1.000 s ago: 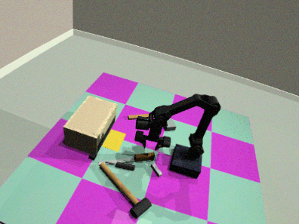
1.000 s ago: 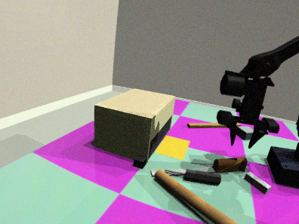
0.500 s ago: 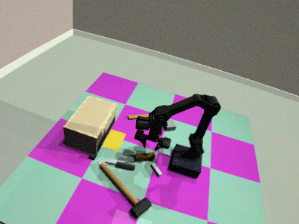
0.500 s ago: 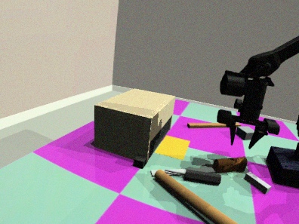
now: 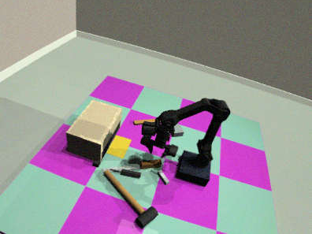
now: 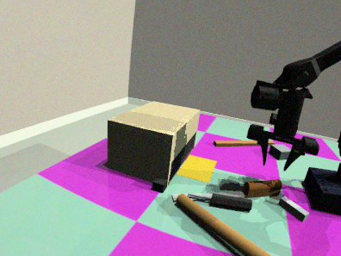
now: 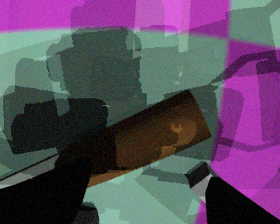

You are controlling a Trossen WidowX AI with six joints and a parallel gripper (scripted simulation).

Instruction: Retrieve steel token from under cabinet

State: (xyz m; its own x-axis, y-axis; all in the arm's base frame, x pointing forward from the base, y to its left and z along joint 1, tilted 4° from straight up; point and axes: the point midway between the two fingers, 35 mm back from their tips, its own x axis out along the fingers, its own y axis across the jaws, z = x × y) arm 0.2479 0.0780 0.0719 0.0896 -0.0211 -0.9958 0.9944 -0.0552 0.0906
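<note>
The cabinet (image 5: 83,128) (image 6: 139,151) stands at the left, with the yellow marked area (image 5: 119,146) (image 6: 198,168) in front of it. The steel token is not visible in any view. My gripper (image 5: 157,154) (image 6: 275,165) (image 7: 150,177) is open and empty, pointing down above the brown-handled tool (image 5: 151,164) (image 6: 262,189) (image 7: 160,135). That handle lies slantwise below and between the fingers in the wrist view, and its light blade points toward the cabinet. A black-handled tool (image 5: 131,174) (image 6: 232,202) lies close beside it.
A large mallet (image 5: 126,192) (image 6: 220,225) lies at the near side. A small pale block (image 5: 163,176) (image 6: 294,209) (image 7: 200,183) lies near the robot base (image 5: 193,172). Behind the gripper are a wooden stick (image 5: 143,122) (image 6: 237,143) and a grey block (image 5: 178,131) (image 6: 281,152).
</note>
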